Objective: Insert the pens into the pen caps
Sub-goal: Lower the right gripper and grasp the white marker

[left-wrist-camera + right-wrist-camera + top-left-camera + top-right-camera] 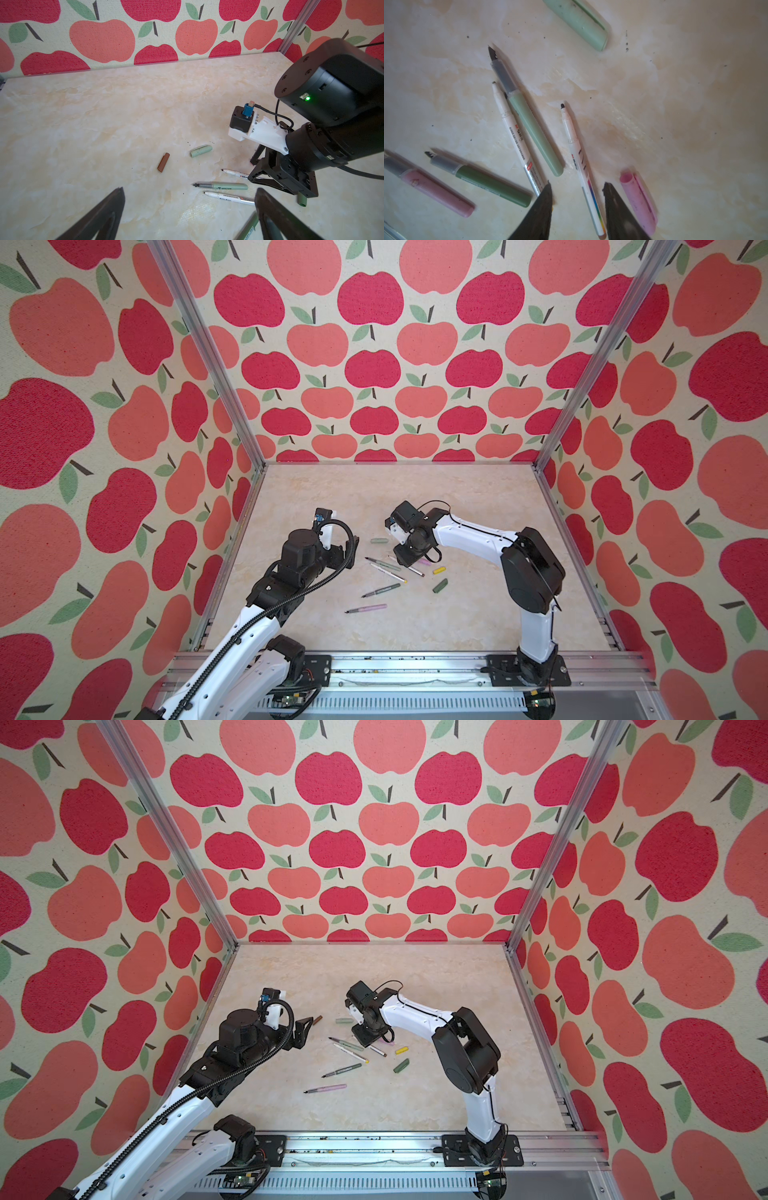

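Five pens lie fanned mid-table: pale green [533, 128], white with yellow [515, 133], dark green [488, 182], pink [431, 187] and white with a brown end [579, 158]. My right gripper [577, 184] is down at the table, its jaws straddling the white-and-brown pen's rear with a gap showing on one side, and it is closing. The pink cap [639, 203] lies just outside one finger. The pale green cap [379, 540], yellow cap [439, 570], dark green cap [440, 585] and brown cap [317, 1020] lie loose. My left gripper [190, 189] hovers open and empty, left of the pens.
The right arm's wrist and camera mount [280, 176] hang low over the pens, close to my left gripper. Apple-patterned walls [374, 364] with aluminium posts [540, 464] enclose the marbled table [415, 497]. A rail [395, 668] runs along the front edge.
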